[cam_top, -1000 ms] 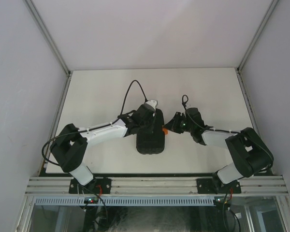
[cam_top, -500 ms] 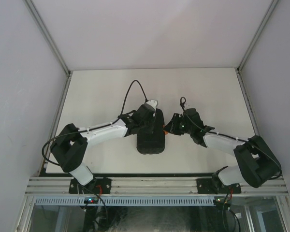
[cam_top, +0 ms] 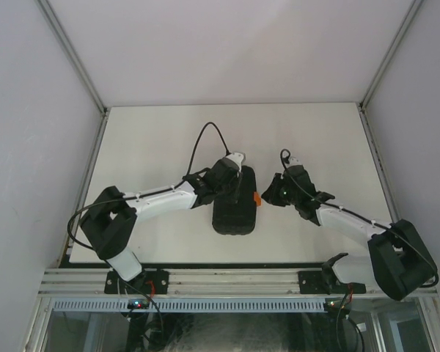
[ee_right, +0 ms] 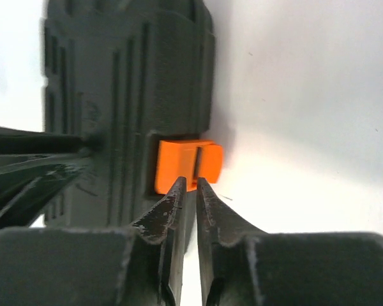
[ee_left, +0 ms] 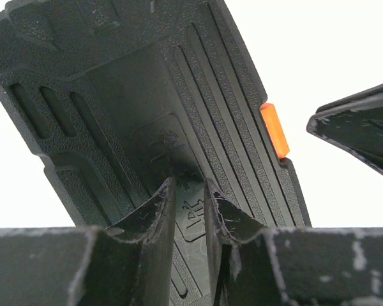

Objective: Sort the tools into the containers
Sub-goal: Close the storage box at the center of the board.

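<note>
flat white rectangular tabletop [cam_top: 154,128], pale grey wall panels [cam_top: 29,110] on three sides, slim metal corner posts [cam_top: 70,55]. ribbed aluminium rail [cam_top: 235,280] along near edge. soft, even lighting.

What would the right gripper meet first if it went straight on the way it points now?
Most likely the orange latch on the black tool case; the right gripper sits nearly closed just before it, though depth is unclear.

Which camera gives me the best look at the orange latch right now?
The right wrist view: the latch sits large and centred on the case edge, just past the right tool tips. The left wrist view shows it small and edge-on. From the top view it is only an orange speck.
</note>
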`<state>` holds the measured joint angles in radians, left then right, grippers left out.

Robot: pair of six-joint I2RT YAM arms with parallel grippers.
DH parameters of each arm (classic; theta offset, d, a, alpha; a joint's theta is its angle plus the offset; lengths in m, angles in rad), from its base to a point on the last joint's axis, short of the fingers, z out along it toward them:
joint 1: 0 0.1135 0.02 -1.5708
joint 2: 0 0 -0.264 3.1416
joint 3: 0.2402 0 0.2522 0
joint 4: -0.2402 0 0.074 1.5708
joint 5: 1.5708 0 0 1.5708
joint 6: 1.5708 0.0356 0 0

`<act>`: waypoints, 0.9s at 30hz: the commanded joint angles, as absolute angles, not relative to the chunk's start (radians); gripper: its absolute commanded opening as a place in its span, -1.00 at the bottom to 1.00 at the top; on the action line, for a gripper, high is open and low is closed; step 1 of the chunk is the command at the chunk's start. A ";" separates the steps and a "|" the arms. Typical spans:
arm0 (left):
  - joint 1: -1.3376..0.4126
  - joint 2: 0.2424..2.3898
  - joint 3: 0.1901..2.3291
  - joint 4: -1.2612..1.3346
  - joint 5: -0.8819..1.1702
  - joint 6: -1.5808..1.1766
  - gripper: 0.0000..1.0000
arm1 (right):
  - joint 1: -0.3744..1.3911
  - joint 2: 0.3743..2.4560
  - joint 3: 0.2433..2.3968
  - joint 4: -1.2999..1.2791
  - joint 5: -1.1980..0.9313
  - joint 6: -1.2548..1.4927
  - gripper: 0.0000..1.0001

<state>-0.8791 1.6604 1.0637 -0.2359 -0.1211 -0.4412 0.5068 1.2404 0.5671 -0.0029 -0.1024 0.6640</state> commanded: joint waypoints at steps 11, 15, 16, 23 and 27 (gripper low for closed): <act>-0.931 1.749 1.021 -0.383 0.021 -0.455 -0.47 | 0.500 1.426 0.651 -0.046 -0.116 0.611 -1.00; -0.931 1.750 1.022 -0.384 0.019 -0.454 -0.47 | 0.500 1.437 0.653 -0.037 -0.116 0.610 -1.00; -0.931 1.752 1.023 -0.385 0.020 -0.454 -0.48 | 0.499 1.442 0.653 -0.035 -0.118 0.610 -1.00; -0.931 1.753 1.028 -0.385 0.024 -0.453 -0.48 | 0.504 1.481 0.658 -0.026 -0.147 0.609 -1.00; -0.934 1.756 1.032 -0.385 0.027 -0.453 -0.48 | 0.510 1.504 0.658 -0.021 -0.168 0.610 -1.00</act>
